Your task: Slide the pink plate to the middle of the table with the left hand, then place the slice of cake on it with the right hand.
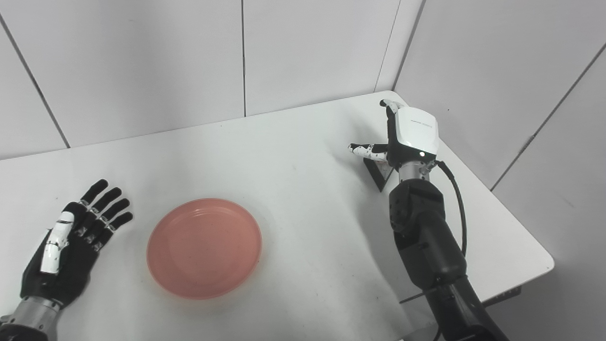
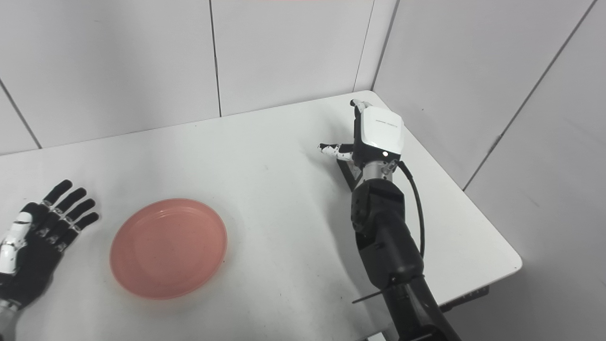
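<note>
Plate (image 1: 204, 248), pink and empty, lies flat on the white table (image 1: 293, 156), toward the left of the middle, so I judge the sliding is finished or almost finished. The left hand (image 1: 71, 246) rests just beside its left edge, not touching, fingers spread and holding nothing. The right hand (image 1: 402, 137) is far at the right back corner, above a dark wedge that is probably the slice of cake (image 1: 378, 173). Its thumb (image 1: 364, 150) points apart from the other fingers, wide, ready to close; nothing is held yet. The wedge is mostly hidden, so the contact I cannot tell.
</note>
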`<state>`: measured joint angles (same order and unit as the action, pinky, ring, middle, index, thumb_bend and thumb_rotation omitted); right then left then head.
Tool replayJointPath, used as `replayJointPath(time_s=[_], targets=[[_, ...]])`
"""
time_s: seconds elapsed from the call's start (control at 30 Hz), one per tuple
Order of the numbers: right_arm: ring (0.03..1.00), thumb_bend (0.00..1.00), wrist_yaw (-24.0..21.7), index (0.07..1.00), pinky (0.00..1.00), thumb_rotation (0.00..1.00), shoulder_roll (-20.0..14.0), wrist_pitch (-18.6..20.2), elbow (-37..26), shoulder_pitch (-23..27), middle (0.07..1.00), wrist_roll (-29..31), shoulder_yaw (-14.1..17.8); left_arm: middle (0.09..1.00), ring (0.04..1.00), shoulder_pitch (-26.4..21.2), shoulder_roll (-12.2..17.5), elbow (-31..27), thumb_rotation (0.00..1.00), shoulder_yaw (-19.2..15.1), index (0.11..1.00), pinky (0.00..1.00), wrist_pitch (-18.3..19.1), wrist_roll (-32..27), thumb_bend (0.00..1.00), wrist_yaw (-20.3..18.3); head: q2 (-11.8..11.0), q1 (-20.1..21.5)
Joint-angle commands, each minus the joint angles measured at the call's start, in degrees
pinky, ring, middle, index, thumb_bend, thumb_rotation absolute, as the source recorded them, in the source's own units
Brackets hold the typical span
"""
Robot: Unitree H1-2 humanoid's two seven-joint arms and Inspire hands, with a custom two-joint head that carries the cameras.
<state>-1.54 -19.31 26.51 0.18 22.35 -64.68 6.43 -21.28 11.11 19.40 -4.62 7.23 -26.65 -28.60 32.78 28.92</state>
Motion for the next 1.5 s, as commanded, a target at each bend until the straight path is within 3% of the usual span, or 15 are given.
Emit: replayJointPath(time_s=[0.0,0.27,0.57,0.9,1.13,1.47], targets=[[0.74,0.84,0.33,0.816,0.51,0.5,-0.74,0.39,-0.32,2.17,0.845,-1.22,1.15,0.882,0.863,4.13,1.13,3.6,0.81,0.15,0.871,0.83,5.6,1.32,0.43,2.03,0.12,0.07],[0.698,0.84,-2.02,0.813,0.46,0.51,-0.25,0.39,0.72,2.36,0.829,-2.47,1.04,0.886,0.865,4.07,1.21,3.52,0.82,0.06,0.876,0.83,5.82,1.36,0.42,2.22,0.6,0.25],[0.722,0.85,-2.95,0.826,0.52,0.52,0.57,0.39,2.98,3.1,0.839,-1.78,0.21,0.885,0.865,4.09,1.37,3.05,0.82,0.16,0.873,0.83,6.32,0.84,0.42,2.36,0.96,0.15],[0.72,0.85,-4.51,0.827,0.52,0.56,1.15,0.4,6.25,3.79,0.835,-2.63,-0.21,0.883,0.862,4.2,1.67,2.68,0.82,0.19,0.87,0.83,6.73,0.63,0.43,2.35,1.71,0.36],[0.724,0.85,-5.19,0.836,0.53,0.56,1.39,0.4,8.96,4.77,0.85,-3.53,1.17,0.888,0.867,4.3,1.75,2.2,0.83,0.23,0.876,0.83,7.1,0.58,0.43,2.36,1.89,0.36],[0.738,0.84,-9.44,0.815,0.51,0.5,1.71,0.39,7.99,5.29,0.857,-5.52,4.28,0.886,0.867,4.51,1.9,1.27,0.84,0.2,0.872,0.84,7.63,0.59,0.42,2.64,2.61,0.58]])
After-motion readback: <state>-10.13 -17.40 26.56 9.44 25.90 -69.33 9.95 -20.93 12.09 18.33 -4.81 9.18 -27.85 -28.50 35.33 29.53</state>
